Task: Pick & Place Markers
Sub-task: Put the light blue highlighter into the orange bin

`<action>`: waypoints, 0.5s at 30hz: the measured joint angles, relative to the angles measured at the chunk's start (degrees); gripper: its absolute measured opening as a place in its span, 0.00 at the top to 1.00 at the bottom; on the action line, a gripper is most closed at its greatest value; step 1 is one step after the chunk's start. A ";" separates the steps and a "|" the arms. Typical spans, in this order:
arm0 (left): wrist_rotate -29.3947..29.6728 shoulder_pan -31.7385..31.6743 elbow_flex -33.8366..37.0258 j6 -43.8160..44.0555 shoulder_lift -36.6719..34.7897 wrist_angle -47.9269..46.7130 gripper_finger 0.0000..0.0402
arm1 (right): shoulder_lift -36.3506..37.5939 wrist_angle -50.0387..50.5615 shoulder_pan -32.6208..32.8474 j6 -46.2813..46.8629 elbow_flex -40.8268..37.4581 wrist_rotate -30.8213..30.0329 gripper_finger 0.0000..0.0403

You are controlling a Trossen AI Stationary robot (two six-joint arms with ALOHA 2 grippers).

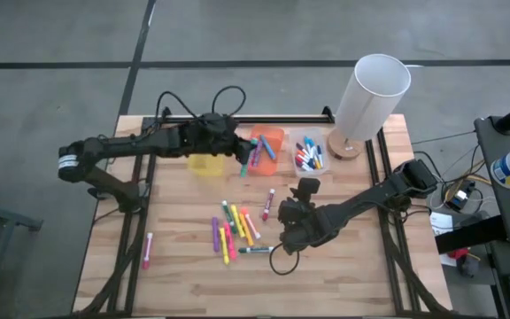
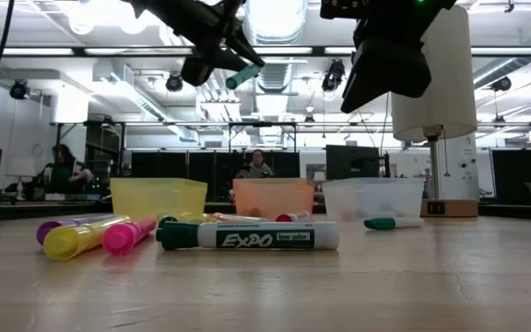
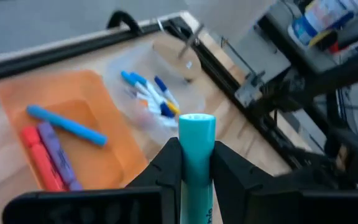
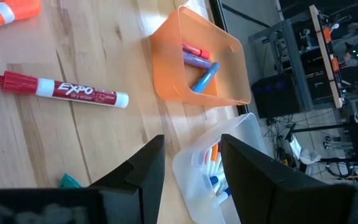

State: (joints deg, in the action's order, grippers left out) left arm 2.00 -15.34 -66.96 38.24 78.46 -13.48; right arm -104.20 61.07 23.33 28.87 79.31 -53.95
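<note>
Carrying a teal marker (image 3: 196, 158), the left gripper (image 1: 237, 149) is clenched on its barrel, cap end poking out past the fingers. It hangs above the table at the orange bin (image 1: 269, 142), seemingly over the near rim. The right gripper (image 4: 188, 165), jaws apart and empty, hovers by the loose markers (image 1: 233, 230) mid-table, the nearer arm to them.

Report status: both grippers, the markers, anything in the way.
Left gripper shut on teal marker, above orange bin. Right gripper open, empty, near red marker. Loose markers on table. Nothing blocking.
</note>
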 joint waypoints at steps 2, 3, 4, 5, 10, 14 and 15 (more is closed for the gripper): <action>-0.02 -1.32 0.00 -0.12 0.01 0.47 0.85 | 0.00 -0.06 0.00 -0.21 0.00 -0.02 0.63; -0.02 -1.92 0.00 -0.31 0.22 0.95 0.85 | 0.00 -0.10 0.00 -0.34 0.00 -0.02 0.63; -0.02 -2.50 0.00 -0.74 0.50 1.74 0.85 | 0.00 -0.18 0.00 -0.38 0.00 -0.02 0.63; -0.02 -3.08 0.00 -1.18 0.86 2.64 0.85 | 0.00 -0.23 0.00 -0.40 0.00 -0.04 0.63; -0.84 -5.50 0.00 -2.01 4.44 7.24 0.85 | 0.00 -0.37 0.00 -0.62 0.00 -0.07 0.63; -2.70 -7.42 0.00 -2.23 8.65 10.45 0.85 | 0.00 -0.42 0.00 -0.93 0.00 -0.10 0.63; -3.02 -7.89 -0.02 -2.24 9.78 11.09 0.85 | 0.00 -0.41 0.00 -1.02 0.00 -0.11 0.63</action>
State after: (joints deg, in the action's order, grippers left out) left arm -1.02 -23.23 -66.97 36.00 88.24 -2.38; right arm -104.20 60.66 23.33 27.86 79.31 -54.06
